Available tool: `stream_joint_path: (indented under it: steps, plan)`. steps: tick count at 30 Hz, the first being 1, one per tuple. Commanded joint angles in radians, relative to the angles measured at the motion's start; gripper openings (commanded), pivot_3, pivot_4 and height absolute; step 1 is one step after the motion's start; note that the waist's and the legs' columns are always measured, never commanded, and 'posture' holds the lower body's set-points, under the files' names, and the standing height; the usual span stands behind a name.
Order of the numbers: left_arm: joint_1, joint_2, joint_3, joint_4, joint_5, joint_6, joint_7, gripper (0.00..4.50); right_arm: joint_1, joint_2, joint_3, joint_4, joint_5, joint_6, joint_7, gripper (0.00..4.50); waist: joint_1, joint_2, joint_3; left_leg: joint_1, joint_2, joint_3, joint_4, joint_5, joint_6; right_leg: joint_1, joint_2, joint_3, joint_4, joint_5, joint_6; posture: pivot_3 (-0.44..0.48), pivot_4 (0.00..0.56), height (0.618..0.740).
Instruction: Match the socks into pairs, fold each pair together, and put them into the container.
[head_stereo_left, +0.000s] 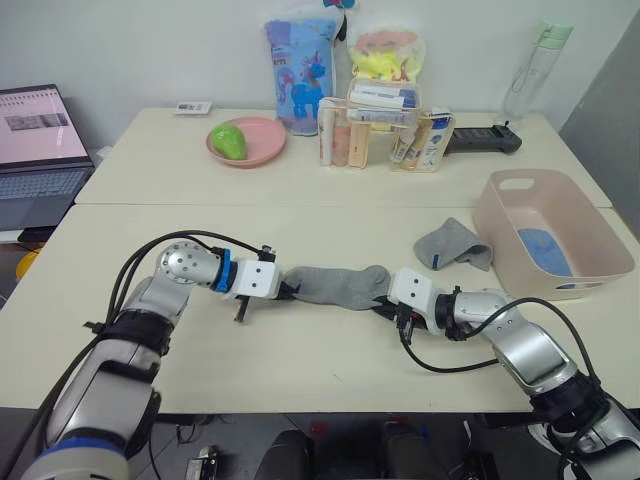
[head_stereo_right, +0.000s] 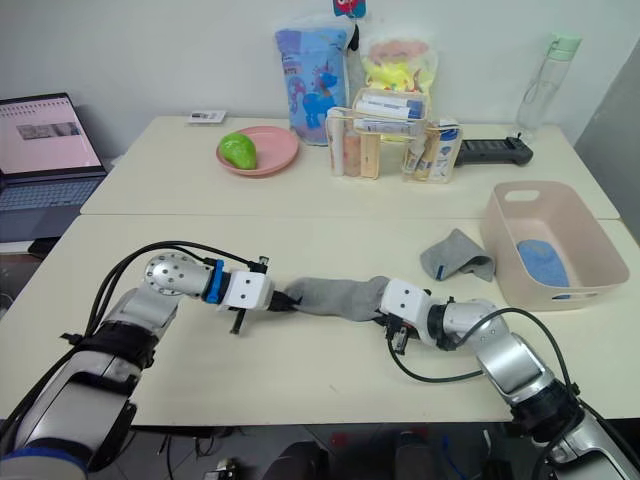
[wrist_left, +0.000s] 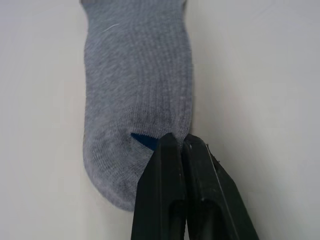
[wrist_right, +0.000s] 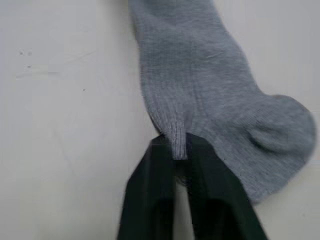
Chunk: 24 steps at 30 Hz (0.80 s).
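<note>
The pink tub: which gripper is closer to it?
Right. The right gripper pinches the grey sock at the end toward the tub; the left gripper pinches the far end.

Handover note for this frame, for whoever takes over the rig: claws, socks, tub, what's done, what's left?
Left claw: shut on one end of the stretched grey sock.
Right claw: shut on its other end.
Second grey sock: crumpled on the table beside the pink tub.
Light blue sock: in the tub.
Done: light blue put away, as far as visible.
Left: pair and fold the greys, put them in.
</note>
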Motion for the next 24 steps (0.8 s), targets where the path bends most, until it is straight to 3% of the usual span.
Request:
stream_joint_path:
  steps: [1,5,10,12,18,24]
  plan:
    - [0.078,0.085,0.023,-0.250,-0.116,0.243,-0.108,0.00,0.039,-0.023,-0.072,-0.165,0.093,0.101,0.027,0.01,-0.003,0.000,0.000,0.000,0.000,0.000,0.000,0.000,0.000,0.000,0.000,0.001,0.000,0.000,0.000,0.000,0.150,0.703]
    - [0.159,0.180,0.026,-0.432,-0.166,0.401,-0.169,0.00,0.104,-0.045,-0.137,-0.315,0.211,0.260,0.028,0.01,-0.003,0.001,0.000,0.000,0.001,-0.001,0.000,-0.002,0.003,0.000,0.000,0.002,0.002,0.000,0.000,0.000,0.150,0.703]
    - [0.221,0.342,-0.017,-0.702,-0.461,0.869,-0.176,0.00,0.161,-0.054,-0.283,-0.484,0.523,0.640,0.022,0.01,-0.003,0.001,0.001,0.000,0.001,-0.002,0.000,-0.002,0.004,0.001,0.001,0.002,0.001,0.000,0.000,0.000,0.150,0.703]
    - [0.224,0.369,-0.053,-0.727,-0.491,0.940,-0.176,0.00,0.149,-0.034,-0.309,-0.480,0.581,0.732,-0.009,0.01,-0.003,0.001,0.001,0.001,0.002,-0.002,0.000,-0.003,0.005,0.002,0.001,0.002,0.001,0.000,0.000,0.000,0.150,0.703]
    - [0.106,0.247,-0.125,-0.550,-0.413,1.117,-0.152,0.00,0.042,0.080,-0.351,-0.325,0.591,0.883,-0.162,0.01,0.001,0.002,0.002,0.005,0.001,-0.001,0.000,-0.003,0.005,0.006,0.009,0.001,0.002,-0.001,0.000,0.000,0.150,0.703]
    - [-0.080,0.057,-0.172,-0.139,-0.223,0.967,-0.116,0.00,-0.078,0.079,-0.254,-0.150,0.486,0.785,-0.223,0.01,0.002,0.002,0.002,0.003,0.001,0.000,0.000,-0.003,0.005,0.003,0.009,0.002,0.002,-0.001,0.001,0.000,0.150,0.703]
